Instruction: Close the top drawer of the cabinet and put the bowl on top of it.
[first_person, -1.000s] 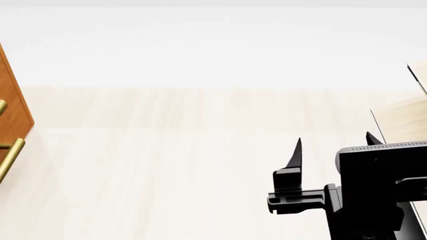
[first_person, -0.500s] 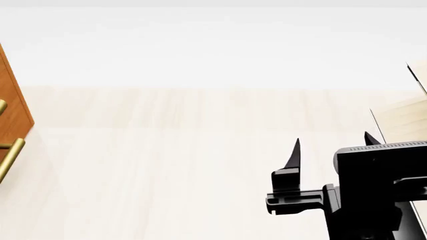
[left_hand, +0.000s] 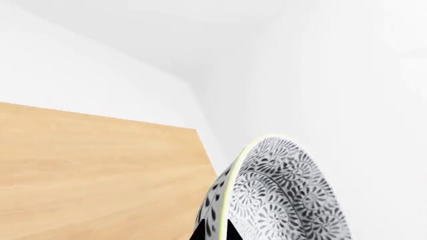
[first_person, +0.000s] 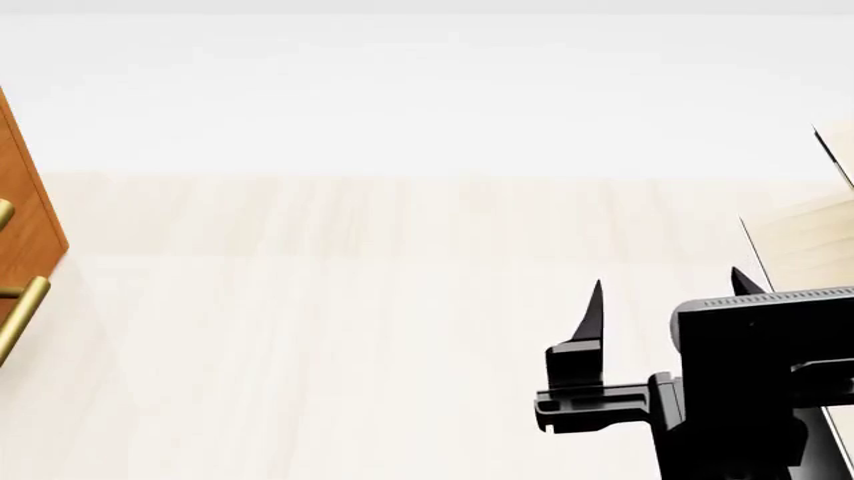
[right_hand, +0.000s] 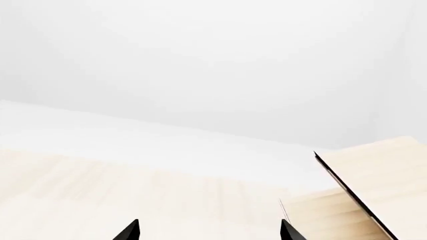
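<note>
The bowl (left_hand: 287, 195), white with a dense grey floral pattern and a cream rim, fills the near part of the left wrist view, seen edge-on. My left gripper (left_hand: 217, 234) is shut on its rim, one black fingertip on each side of the wall. Beside the bowl lies a flat tan wooden surface (left_hand: 100, 170). A sliver of the orange-brown cabinet (first_person: 20, 200) shows at the left edge of the head view, with two brass handles (first_person: 20, 310). Which drawer they belong to cannot be told. My right gripper (first_person: 665, 290) hangs open over the pale floor, holding nothing, its tips (right_hand: 130, 231) wide apart.
A pale wooden rack (first_person: 801, 240) stands at the right edge of the head view, close to my right gripper, and shows again in the right wrist view as the rack (right_hand: 373, 180). Light wood floor (first_person: 334, 330) spreads between the cabinet and the rack. A white wall runs behind.
My right gripper has barely shifted in the head view. The cabinet edge and the rack stay where they were.
</note>
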